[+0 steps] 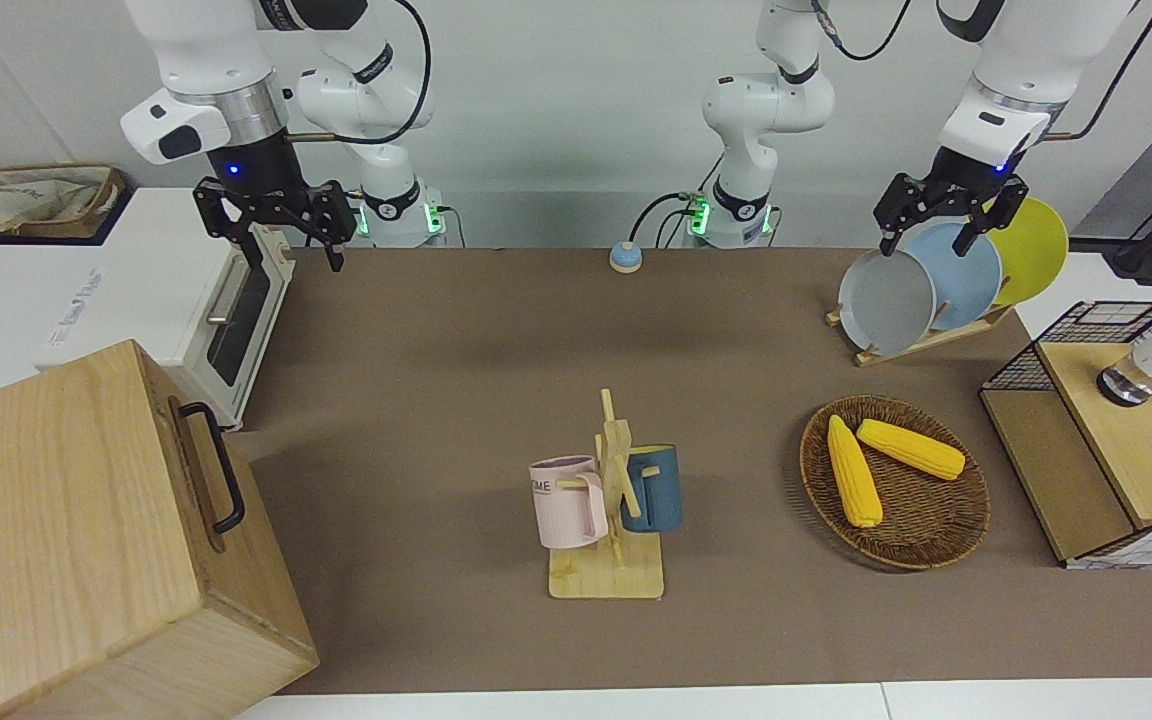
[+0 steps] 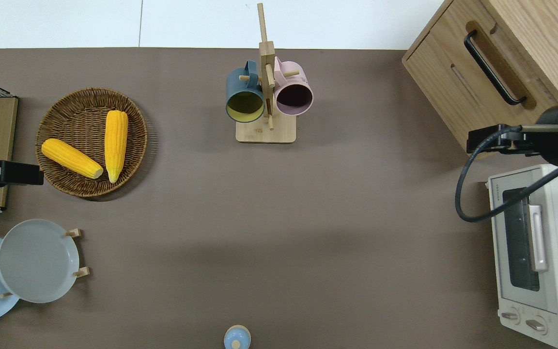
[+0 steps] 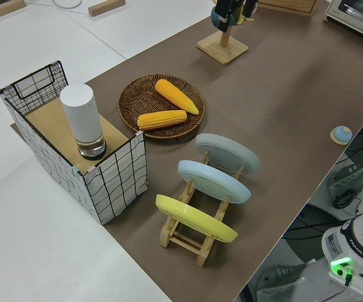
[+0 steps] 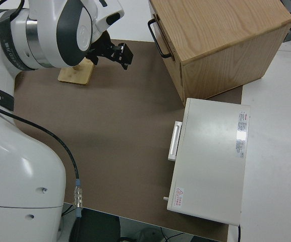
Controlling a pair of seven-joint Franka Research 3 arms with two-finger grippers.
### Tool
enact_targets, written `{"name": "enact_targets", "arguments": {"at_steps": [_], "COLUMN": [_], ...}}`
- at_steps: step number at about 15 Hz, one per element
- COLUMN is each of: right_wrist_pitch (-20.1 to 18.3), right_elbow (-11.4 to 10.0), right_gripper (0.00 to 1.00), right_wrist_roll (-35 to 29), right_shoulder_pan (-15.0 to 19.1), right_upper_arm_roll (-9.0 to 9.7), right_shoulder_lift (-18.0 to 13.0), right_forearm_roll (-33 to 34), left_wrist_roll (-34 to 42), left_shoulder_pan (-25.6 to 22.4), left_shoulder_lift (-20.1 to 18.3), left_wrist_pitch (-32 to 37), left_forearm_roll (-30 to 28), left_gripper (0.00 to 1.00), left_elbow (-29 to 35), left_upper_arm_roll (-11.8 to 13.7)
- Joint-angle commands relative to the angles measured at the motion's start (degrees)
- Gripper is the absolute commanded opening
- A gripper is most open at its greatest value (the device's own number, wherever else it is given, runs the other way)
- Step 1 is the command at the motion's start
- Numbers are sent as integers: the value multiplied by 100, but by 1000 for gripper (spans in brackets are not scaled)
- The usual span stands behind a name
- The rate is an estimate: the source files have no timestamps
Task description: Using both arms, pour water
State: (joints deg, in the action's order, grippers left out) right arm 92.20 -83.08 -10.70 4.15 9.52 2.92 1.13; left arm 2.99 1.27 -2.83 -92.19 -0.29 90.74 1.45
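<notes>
Both arms were raised at their own ends of the counter [image 1: 496, 330], apparently in a start pose, with nothing yet begun. The right hand [image 1: 276, 222] hung open and empty, its fingers spread, near the toaster oven [image 1: 231, 320]. The left hand [image 1: 946, 215] was likewise open and empty, up by the plate rack [image 1: 921, 335].

Taking the mug stand [image 1: 608, 570] as the landmark: 2 mugs hung on its pegs, a pink mug [image 1: 568, 502] and a blue mug [image 1: 654, 487], presumably stored there until needed. The stand stood farther from the robots than the round button [image 1: 625, 258], well apart from both hands. No water vessel could be identified with certainty; a white cylinder [image 3: 83, 119] stood in the wire basket [image 3: 115, 176], toward the left arm's end.
</notes>
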Motion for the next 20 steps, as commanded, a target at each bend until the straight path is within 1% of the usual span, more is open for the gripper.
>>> {"name": "enact_targets", "arguments": {"at_steps": [1, 7, 10, 12, 14, 16, 17, 19, 20], "right_wrist_pitch": [53, 53, 53, 62, 44, 44, 70, 114, 132], "right_elbow": [-51, -51, -51, -51, -77, -191, -252, -262, -262], "right_gripper": [992, 992, 992, 992, 990, 990, 990, 990, 992], "right_wrist_roll": [77, 77, 77, 86, 86, 86, 77, 68, 68], "right_shoulder_pan": [104, 104, 60, 34, 25, -28, -159, -396, -536], "right_upper_arm_roll": [33, 33, 41, 41, 41, 68, 76, 77, 77], "right_shoulder_lift": [-54, -54, -54, -54, -54, -28, 24, 191, 261], "right_forearm_roll": [-61, -61, -78, -131, -236, -245, -263, -272, -272], "left_wrist_roll": [-35, -17, 27, 201, 430, 851, 1027, 1352, 1624], "left_shoulder_pan": [40, 14, -13, -56, -153, -258, -328, -574, -706], "left_shoulder_lift": [71, 54, 54, 54, 54, 89, 133, 238, 273], "left_wrist_pitch": [61, 61, 61, 61, 61, 52, 52, 0, -53], "left_forearm_roll": [-6, 3, 12, 20, 20, 20, 20, -15, -6], "left_gripper": [998, 998, 998, 998, 998, 998, 998, 995, 995], "left_elbow": [-65, -65, -82, -82, -65, -82, -82, -91, -100], "left_upper_arm_roll": [-118, -118, -31, -13, 153, 285, 355, 531, 558]}}
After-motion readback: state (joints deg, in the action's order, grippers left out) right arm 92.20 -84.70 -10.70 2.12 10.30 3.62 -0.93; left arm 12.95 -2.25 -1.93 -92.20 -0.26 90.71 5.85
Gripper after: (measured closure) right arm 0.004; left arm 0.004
